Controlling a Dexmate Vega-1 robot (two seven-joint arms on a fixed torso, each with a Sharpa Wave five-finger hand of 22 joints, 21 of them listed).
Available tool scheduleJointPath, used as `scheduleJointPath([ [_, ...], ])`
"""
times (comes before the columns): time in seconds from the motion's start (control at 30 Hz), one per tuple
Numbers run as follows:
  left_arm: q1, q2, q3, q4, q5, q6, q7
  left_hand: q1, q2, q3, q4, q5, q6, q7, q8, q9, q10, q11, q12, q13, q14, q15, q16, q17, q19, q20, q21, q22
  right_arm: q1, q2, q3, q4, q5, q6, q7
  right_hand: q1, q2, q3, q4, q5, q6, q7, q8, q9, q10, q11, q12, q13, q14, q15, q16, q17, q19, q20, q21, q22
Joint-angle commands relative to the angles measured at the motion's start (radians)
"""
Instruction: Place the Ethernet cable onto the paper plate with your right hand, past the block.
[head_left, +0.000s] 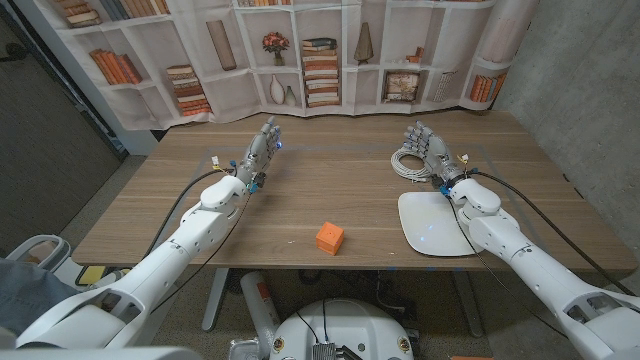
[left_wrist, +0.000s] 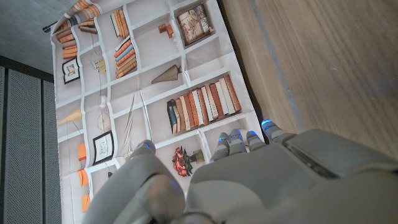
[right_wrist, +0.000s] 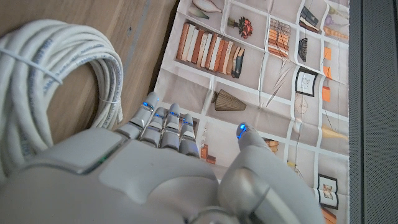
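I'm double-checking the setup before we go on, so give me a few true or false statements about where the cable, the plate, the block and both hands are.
1. The Ethernet cable lies coiled on the table, off the paper plate. True.
2. The right hand grips the cable. False: it stands beside the coil, fingers apart, holding nothing.
3. The orange block sits on the plate. False: it sits on the bare table, to the plate's left.
4. The left hand holds nothing. True.
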Motion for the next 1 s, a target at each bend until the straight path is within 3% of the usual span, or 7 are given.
scheduleJointPath([
  [0.03,0.012,0.024,0.002,-0.044,0.015,-0.005,-0.002,0.008,0.008,0.000,-0.004,0.005,0.003,0.006,0.007,0.005,-0.003,0.001,0.005,0.003,-0.012,0.003,0.004,0.004,-0.111,-0.048,-0.005,0.005,-0.025,-0.037,0.003,-0.074,-0.054,0.003,-0.055,0.022,0.000,0.000,-0.012,0.004,0.016,-0.005,0.008,-0.002,0.019,-0.001,0.008,-0.006,0.022,-0.003,0.009,-0.004,0.020,-0.030,-0.005,0.004],
  [0.6,0.031,0.049,-0.006,-0.083,0.014,0.019,0.011,0.013,0.014,-0.002,-0.007,0.008,0.010,0.002,0.011,0.005,0.001,0.000,0.008,0.002,-0.011,0.002,0.006,0.003,-0.112,-0.039,-0.014,0.005,-0.022,-0.039,-0.006,-0.068,-0.069,0.019,-0.045,0.034,0.010,-0.002,-0.024,0.002,0.017,-0.010,0.007,-0.007,0.008,-0.006,-0.001,-0.020,0.008,-0.005,0.001,-0.011,0.015,-0.033,-0.023,0.004],
  [1.0,0.057,0.073,-0.013,-0.134,0.018,0.033,0.027,0.016,0.017,-0.003,-0.009,0.009,0.016,0.000,0.014,0.005,0.004,-0.006,0.010,0.001,-0.007,0.002,0.007,0.003,-0.111,-0.030,-0.018,0.005,-0.028,-0.060,-0.004,-0.088,-0.088,0.030,-0.046,0.052,0.013,-0.006,-0.043,0.000,0.040,-0.018,0.012,-0.012,0.035,-0.021,0.003,-0.036,0.037,-0.021,0.009,-0.019,0.049,-0.040,-0.030,0.004],
])
